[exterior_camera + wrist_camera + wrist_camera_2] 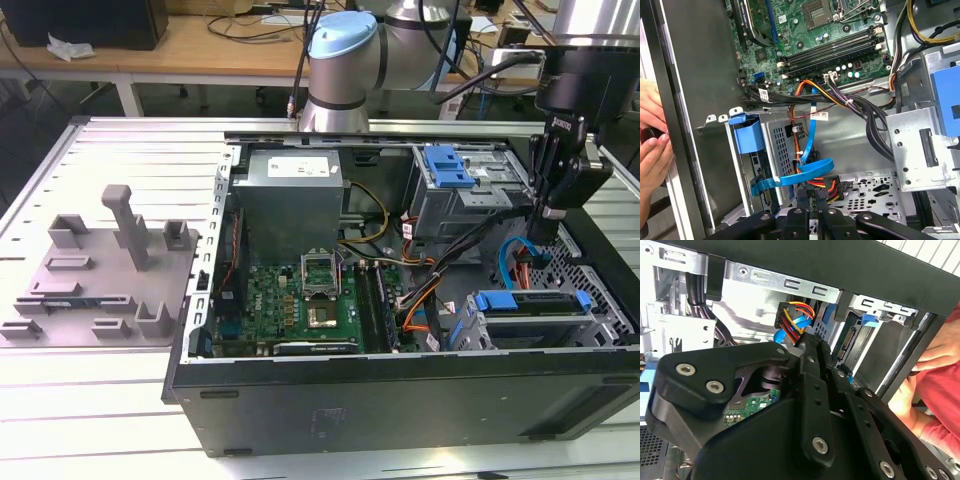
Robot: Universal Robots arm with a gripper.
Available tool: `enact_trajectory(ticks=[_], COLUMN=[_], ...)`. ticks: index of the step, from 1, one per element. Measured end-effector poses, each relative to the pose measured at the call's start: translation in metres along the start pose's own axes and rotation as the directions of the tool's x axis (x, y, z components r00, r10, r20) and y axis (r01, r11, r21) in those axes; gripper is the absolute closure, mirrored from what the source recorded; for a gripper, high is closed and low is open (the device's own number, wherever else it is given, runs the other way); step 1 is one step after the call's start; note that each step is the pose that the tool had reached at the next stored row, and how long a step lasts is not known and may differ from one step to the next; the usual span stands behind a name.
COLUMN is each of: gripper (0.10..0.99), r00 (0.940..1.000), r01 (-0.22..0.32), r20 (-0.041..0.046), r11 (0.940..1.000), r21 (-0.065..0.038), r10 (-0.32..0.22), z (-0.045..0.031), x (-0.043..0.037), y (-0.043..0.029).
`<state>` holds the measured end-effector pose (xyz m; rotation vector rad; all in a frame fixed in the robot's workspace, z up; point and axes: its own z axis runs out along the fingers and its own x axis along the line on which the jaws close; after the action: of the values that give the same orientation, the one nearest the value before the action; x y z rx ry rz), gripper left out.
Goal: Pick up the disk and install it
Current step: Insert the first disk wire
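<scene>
The slatted metal table [80,420] bears a grey tray [100,292] and open computer case [400,400].

**Disk seated in the drive cage**

You see the disk [530,302] slotted into the metal drive cage [605,325] at the corner of the open computer case [400,400], toward the exterior view's right. The long edge of its blue carrier faces up, level with the cage's top.

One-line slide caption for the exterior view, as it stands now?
Gripper hangs inside the open computer case, near the blue-framed disk; grey fixture tray alongside.
</scene>
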<state>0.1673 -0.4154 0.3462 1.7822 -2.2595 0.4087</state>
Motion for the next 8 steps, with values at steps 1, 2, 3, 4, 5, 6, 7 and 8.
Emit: enact_trajectory(ticks=[1, 2, 3, 4, 5, 6, 7, 8], gripper=[0.918, 0.918, 0.918, 0.918, 0.918, 0.918, 0.918, 0.918], r00=[1.0000, 1.0000, 1.0000, 1.0000, 1.0000, 1.0000, 1.0000, 1.0000], r01=[0.000, 0.000, 0.000, 0.000, 0.000, 0.000, 0.000, 0.000], r20=[0.0000, 0.0000, 0.0002, 0.0002, 0.0001, 0.0000, 0.0001, 0.0000], r11=[1.0000, 1.0000, 1.0000, 1.0000, 1.0000, 1.0000, 1.0000, 1.0000], r21=[0.000, 0.000, 0.000, 0.000, 0.000, 0.000, 0.000, 0.000], r10=[0.000, 0.000, 0.000, 0.000, 0.000, 0.000, 0.000, 0.000], z=[0.0000, 0.0000, 0.0002, 0.0002, -0.0002, -0.0013, -0.0042, -0.0049], x=[0.0000, 0.0000, 0.0001, 0.0008, 0.0017, 0.0028, 0.0057, 0.0076], y=[0.0000, 0.0000, 0.0000, -0.0003, -0.0005, -0.0007, -0.0013, -0.0018])
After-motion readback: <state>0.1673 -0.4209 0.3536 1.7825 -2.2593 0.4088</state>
